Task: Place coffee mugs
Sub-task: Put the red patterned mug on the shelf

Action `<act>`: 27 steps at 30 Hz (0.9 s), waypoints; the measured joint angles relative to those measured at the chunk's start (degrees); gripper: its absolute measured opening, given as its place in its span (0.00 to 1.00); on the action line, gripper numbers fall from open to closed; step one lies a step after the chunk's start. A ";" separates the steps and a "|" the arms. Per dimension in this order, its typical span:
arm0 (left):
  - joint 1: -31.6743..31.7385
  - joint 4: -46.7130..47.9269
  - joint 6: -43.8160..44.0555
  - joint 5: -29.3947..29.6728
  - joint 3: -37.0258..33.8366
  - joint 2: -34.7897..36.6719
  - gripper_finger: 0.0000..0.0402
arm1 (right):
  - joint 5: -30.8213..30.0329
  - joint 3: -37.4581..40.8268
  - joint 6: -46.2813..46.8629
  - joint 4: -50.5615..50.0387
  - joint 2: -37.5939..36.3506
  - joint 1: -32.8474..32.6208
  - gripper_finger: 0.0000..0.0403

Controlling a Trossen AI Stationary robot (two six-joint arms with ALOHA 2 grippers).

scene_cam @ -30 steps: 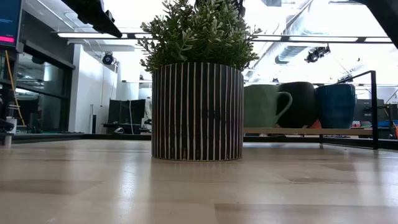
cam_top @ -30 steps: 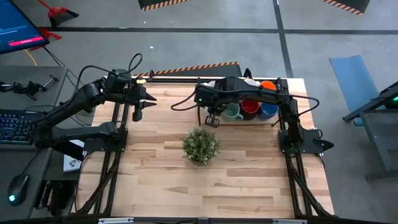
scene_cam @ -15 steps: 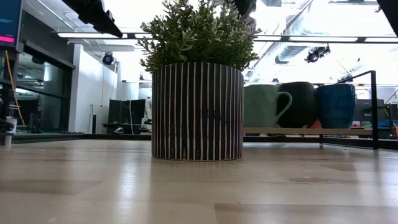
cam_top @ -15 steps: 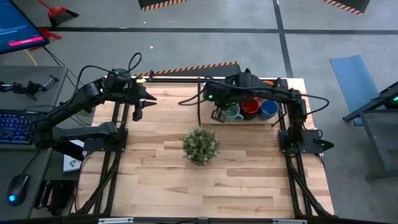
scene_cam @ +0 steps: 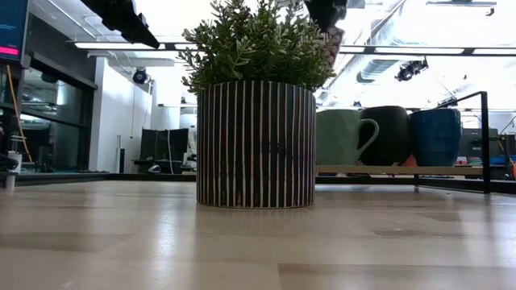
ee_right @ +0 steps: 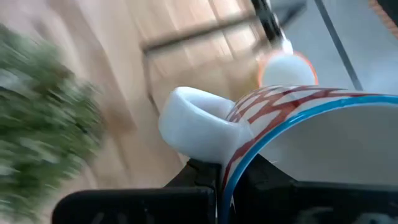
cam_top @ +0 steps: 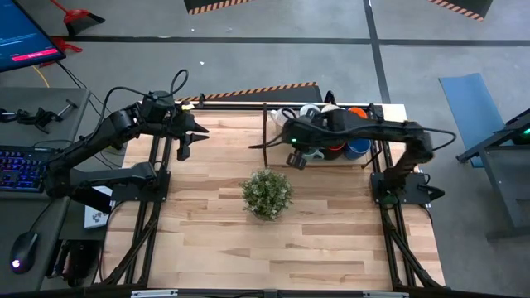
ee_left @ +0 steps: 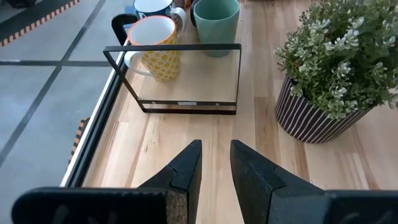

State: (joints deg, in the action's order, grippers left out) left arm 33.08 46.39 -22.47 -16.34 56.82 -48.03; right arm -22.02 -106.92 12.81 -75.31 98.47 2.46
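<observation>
The left gripper point(cam_top: 184, 142) hovers above the table's point(cam_top: 331, 240) far-left corner, its fingers point(ee_left: 186, 171) a narrow gap apart with nothing between them. The plant point(cam_top: 267, 193), in a striped pot point(scene_cam: 255, 145), stands near the table centre. Behind it, a black frame point(ee_left: 174, 78) rests on the far edge. In the left wrist view a yellow patterned mug point(ee_left: 157, 46) stands at the frame's outer edge, with a green mug point(ee_left: 216, 18) beside it. In the low view, green, dark point(scene_cam: 397, 135) and blue point(scene_cam: 436, 137) mugs stand in a row on a rack point(scene_cam: 403, 170) behind and to the right of the plant. The right gripper point(cam_top: 296, 157) is just above the left end of this cluster, by the green mug point(cam_top: 310, 154). Its fingers are clamped on the rim of a white mug point(ee_right: 298, 143) with a blue rim, red markings and a white handle point(ee_right: 199, 127), as the right wrist view shows. More mugs, white point(cam_top: 310, 111) and orange point(cam_top: 356, 113), crowd the far row.
</observation>
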 joint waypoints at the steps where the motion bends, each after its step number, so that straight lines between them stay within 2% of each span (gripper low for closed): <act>1: 0.00 0.00 0.46 0.00 0.00 0.00 0.19 | 0.77 2.30 0.00 3.48 -1.82 0.00 0.00; 5: -0.02 -0.08 1.38 -0.01 0.00 -0.02 0.19 | 2.06 9.08 -0.85 11.42 -7.86 0.72 0.00; 7: 0.00 -0.09 1.39 0.00 0.00 -0.04 0.19 | 5.55 12.17 -0.91 12.15 -9.22 1.54 0.00; 11: -0.02 -0.81 2.03 0.02 -0.02 -0.06 0.19 | 12.66 16.39 -2.17 15.47 -8.74 2.70 0.00; 13: -0.02 -2.06 3.06 0.04 -0.02 -0.06 0.19 | 14.36 16.86 -3.19 18.60 -8.72 3.06 0.00; 27: -0.02 -4.26 4.34 0.12 -0.02 -0.07 0.19 | 15.08 16.99 -5.80 20.81 -8.81 4.04 0.00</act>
State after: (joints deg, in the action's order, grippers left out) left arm 33.06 42.13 -18.13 -16.22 56.80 -48.10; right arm -6.94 -89.93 7.01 -54.50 89.67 6.50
